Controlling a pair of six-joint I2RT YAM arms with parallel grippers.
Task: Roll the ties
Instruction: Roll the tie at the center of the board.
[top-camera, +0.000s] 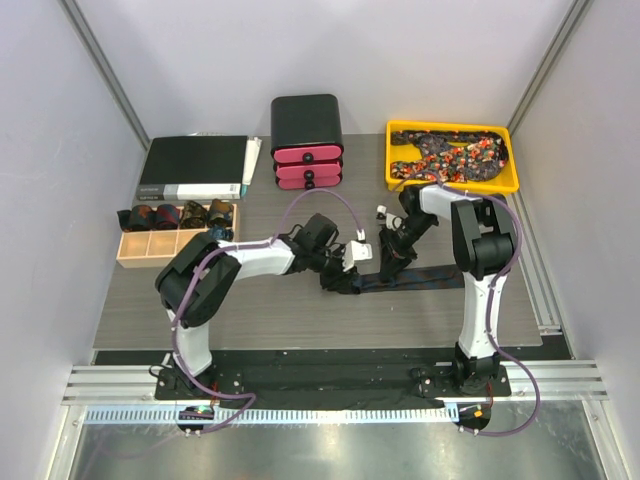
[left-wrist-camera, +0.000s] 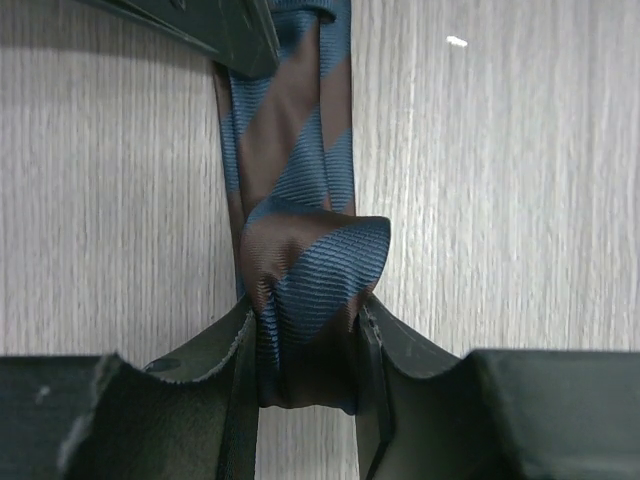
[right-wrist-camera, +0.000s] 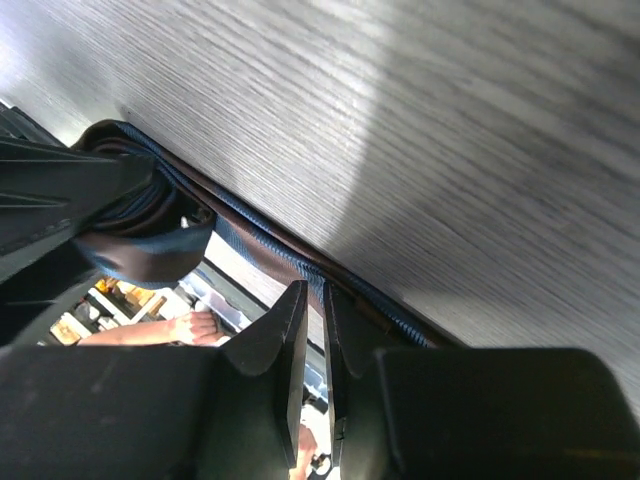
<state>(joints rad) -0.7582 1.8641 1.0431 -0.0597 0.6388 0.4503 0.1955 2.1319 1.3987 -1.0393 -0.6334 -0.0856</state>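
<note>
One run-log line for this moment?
stage: starting roll | left hand: clamped on folded end of striped tie | right hand: pinching same tie further along

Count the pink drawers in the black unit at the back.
3. All are stacked in the front of the black drawer unit: the top drawer, the middle drawer and the bottom drawer. None appears hidden.

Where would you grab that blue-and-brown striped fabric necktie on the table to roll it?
Take the blue-and-brown striped necktie by its folded-over end, where doubled fabric bulges. Come from above, straddling its narrow width, as the left pincer does. The rest lies flat on the grey wooden table.
</note>
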